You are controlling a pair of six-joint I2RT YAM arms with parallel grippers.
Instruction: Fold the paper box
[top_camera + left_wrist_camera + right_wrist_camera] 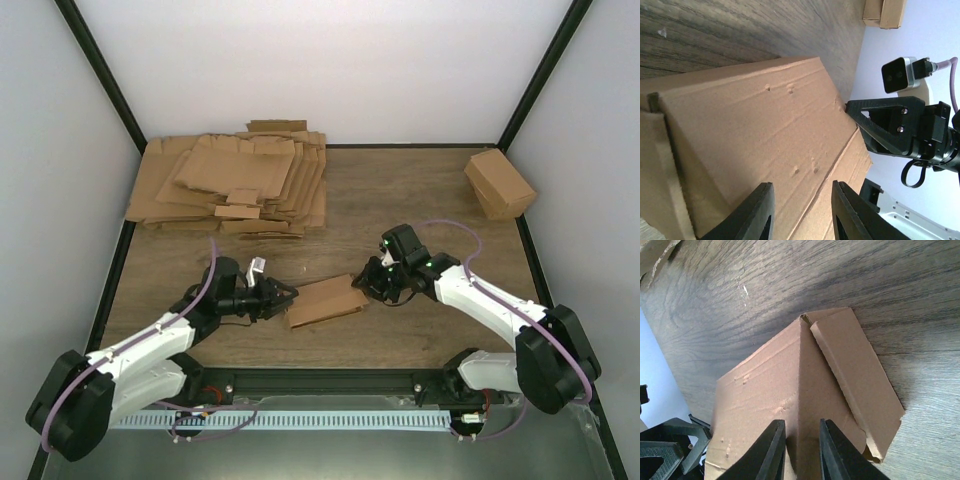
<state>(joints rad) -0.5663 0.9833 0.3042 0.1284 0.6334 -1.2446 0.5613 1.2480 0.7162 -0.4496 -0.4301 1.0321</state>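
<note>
Because the paper box, half-raised on the near side of the pile of sheets, looks light, springy and easily dented, its creased ridge seems the best hold, which the left gripper and right gripper straddle, clamped or not I cannot tell.

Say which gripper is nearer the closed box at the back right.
Right. The right gripper is diagonally near-left of the closed box; the left gripper is farther left, beyond the paper box.

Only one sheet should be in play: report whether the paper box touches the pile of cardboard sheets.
Apart. The top view shows the paper box at the near middle, the pile of cardboard sheets at the far left, bare table between them.
</note>
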